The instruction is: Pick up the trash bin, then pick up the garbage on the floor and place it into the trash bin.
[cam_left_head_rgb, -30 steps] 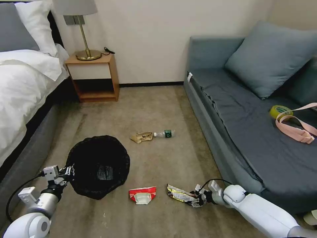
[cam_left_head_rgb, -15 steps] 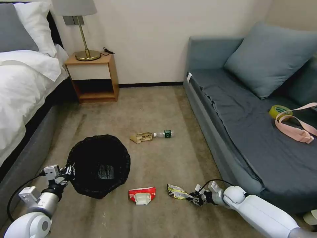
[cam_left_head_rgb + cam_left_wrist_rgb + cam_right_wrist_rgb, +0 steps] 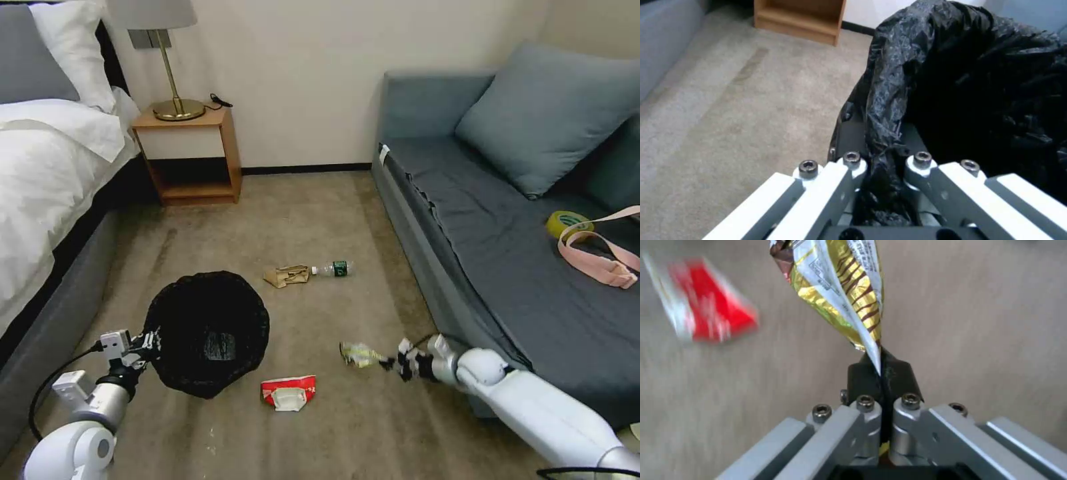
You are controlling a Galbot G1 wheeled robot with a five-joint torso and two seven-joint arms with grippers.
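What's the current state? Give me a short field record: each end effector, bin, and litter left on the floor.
left end effector: shut on the trash bin's bag-covered rim
right end effector: shut on the gold-black wrapper, held above the carpet
trash bin: held at its rim, opening up, near the bed side
red-and-white wrapper: on carpet, beside the bin
brown paper bag: on carpet, farther out
clear bottle: lying beside the paper bag

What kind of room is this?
Probably a bedroom or hotel room: a made bed, a nightstand with a lamp, and a grey sofa on carpet.
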